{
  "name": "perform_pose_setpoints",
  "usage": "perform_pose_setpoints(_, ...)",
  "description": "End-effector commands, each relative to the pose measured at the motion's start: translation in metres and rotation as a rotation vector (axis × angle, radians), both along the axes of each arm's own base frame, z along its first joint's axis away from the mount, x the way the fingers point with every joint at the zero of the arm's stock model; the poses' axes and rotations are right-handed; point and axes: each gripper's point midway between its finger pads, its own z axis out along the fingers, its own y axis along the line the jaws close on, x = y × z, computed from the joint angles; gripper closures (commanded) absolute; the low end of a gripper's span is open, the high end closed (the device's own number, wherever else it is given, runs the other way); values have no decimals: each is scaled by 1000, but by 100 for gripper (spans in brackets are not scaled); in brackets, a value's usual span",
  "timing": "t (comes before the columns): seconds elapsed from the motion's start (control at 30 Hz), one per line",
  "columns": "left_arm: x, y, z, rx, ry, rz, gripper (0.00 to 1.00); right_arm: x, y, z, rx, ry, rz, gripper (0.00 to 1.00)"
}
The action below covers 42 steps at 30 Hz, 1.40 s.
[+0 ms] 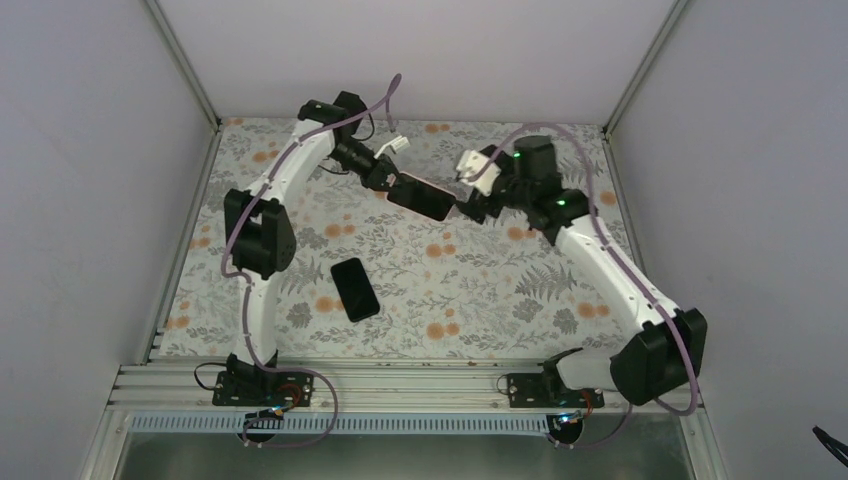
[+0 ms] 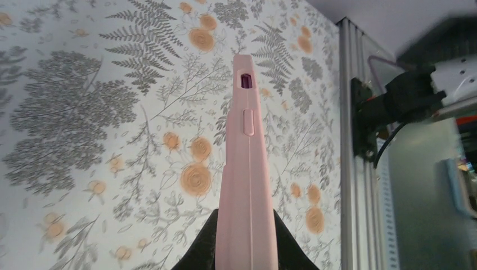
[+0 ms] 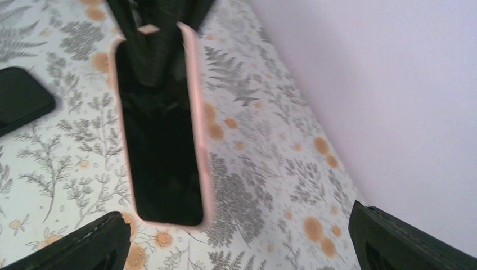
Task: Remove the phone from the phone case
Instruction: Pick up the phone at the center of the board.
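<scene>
Floral worktop (image 1: 480, 310): both arms are bolted at its near edge.

Left pincer (image 1: 392, 184): clenched on one end of the pink phone case (image 1: 422, 198), with dark fingers (image 2: 199, 253) pressed on both broad faces. The case is held aloft over the far middle of the worktop, between the two arms.

Right pincer (image 1: 467, 208): released, with fingers (image 3: 84, 242) spread wide. The free end of the case lies between them, apart from both.

The face of the case is dark; whether anything sits inside cannot be told.

Black phone (image 1: 355, 288): lies flat on the worktop beside the left arm, well apart from the case.
</scene>
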Motion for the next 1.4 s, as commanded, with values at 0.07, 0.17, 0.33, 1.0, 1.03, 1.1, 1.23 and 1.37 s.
perform_pose_setpoints(0.07,-26,11,69,-44,-352,-66,98,-8,-18,-15,144,184,-11,0)
perform_pose_setpoints(0.17,-36,12,88,-83,-427,-57,98,-1,-17,-29,159,221,-33,1)
perform_pose_setpoints(0.33,-46,14,95,-83,-437,-73,98,14,-19,-27,191,204,-75,4)
perform_pose_setpoints(1.0,-46,5,86,-56,-449,-80,98,23,-16,-22,197,229,-35,5)
perform_pose_setpoints(1.03,-47,4,86,-55,-448,-83,98,25,-17,-24,194,227,-42,5)
perform_pose_setpoints(1.1,-48,4,85,-53,-447,-86,98,27,-18,-24,194,224,-48,5)
perform_pose_setpoints(1.23,-48,5,84,-48,-449,-88,98,28,-19,-27,192,233,-48,5)
perform_pose_setpoints(1.37,-49,5,85,-43,-455,-92,98,31,-21,-31,183,241,-50,5)
